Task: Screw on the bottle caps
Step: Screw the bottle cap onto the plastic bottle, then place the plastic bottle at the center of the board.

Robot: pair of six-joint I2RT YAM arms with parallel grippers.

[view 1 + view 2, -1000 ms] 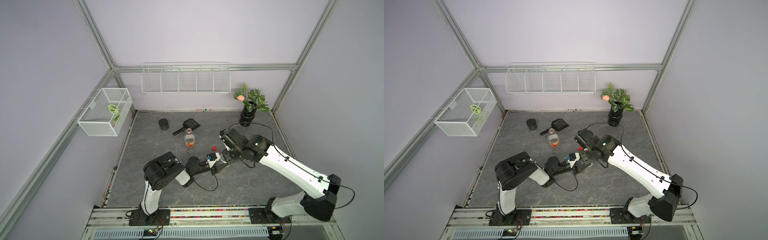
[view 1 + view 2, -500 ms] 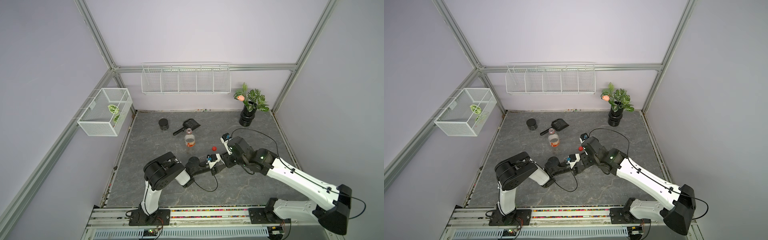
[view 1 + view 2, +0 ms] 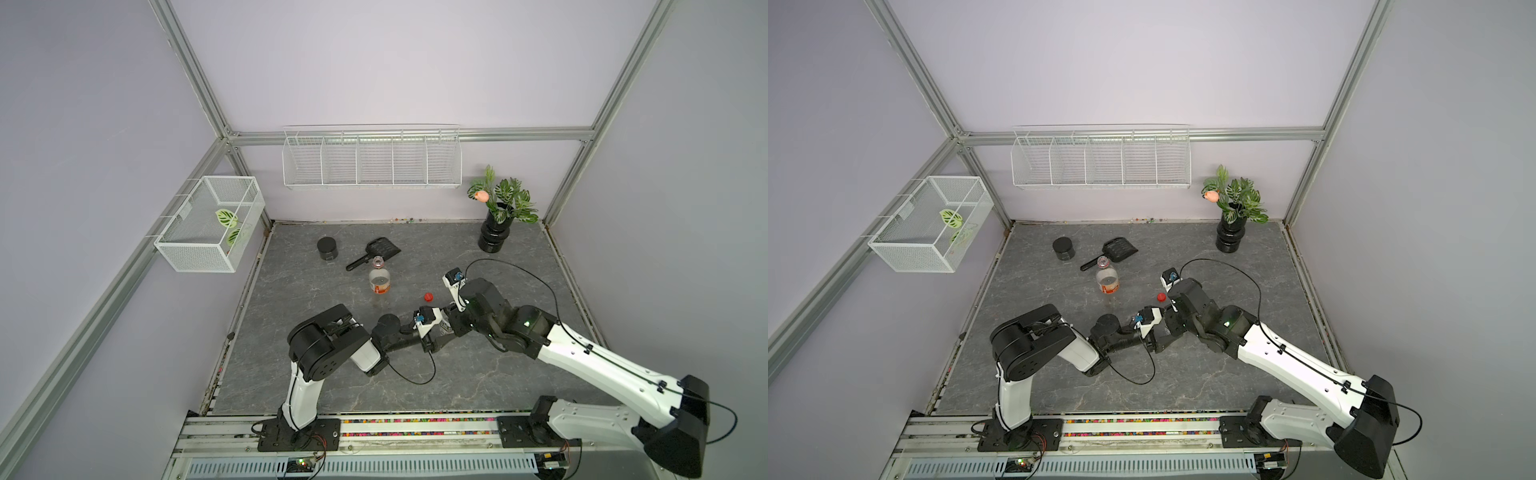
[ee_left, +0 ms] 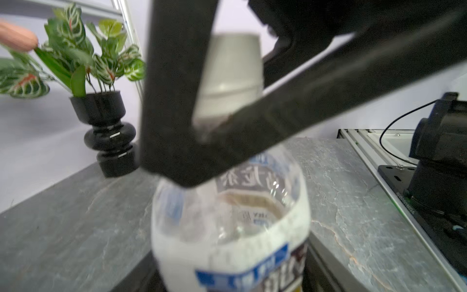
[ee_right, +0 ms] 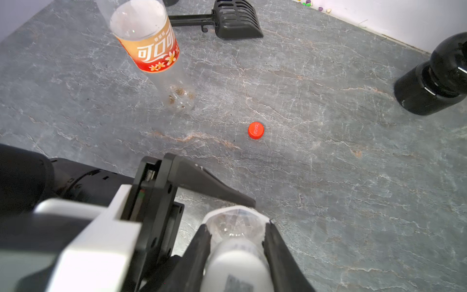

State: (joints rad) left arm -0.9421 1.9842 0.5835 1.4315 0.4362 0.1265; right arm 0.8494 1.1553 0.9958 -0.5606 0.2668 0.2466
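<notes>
Far left sit a black jar [image 3: 327, 247] and a black scoop [image 3: 380, 249]. The orange-labelled bottle [image 3: 379, 280] stands uncapped, the red cap [image 3: 428, 296] on the table [image 3: 478, 382] right of it. Nearer, the left gripper [image 3: 436, 334] flanks the white-labelled bottle [image 4: 227, 227], grip unclear; the right gripper [image 5: 237, 226] pinches the white cap [image 4: 230, 73] on its neck. A black vase [image 3: 492, 237] stands far right

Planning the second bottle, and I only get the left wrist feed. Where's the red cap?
Observer: The red cap lies on the table, right of the tall bottle, clear of it.
Operator: Tall bottle upright?
Observer: Yes, upright, neck open, no cap on it.
Operator: Anything crowding it?
Observer: A black scoop lies on the table behind it, apart from its base.
</notes>
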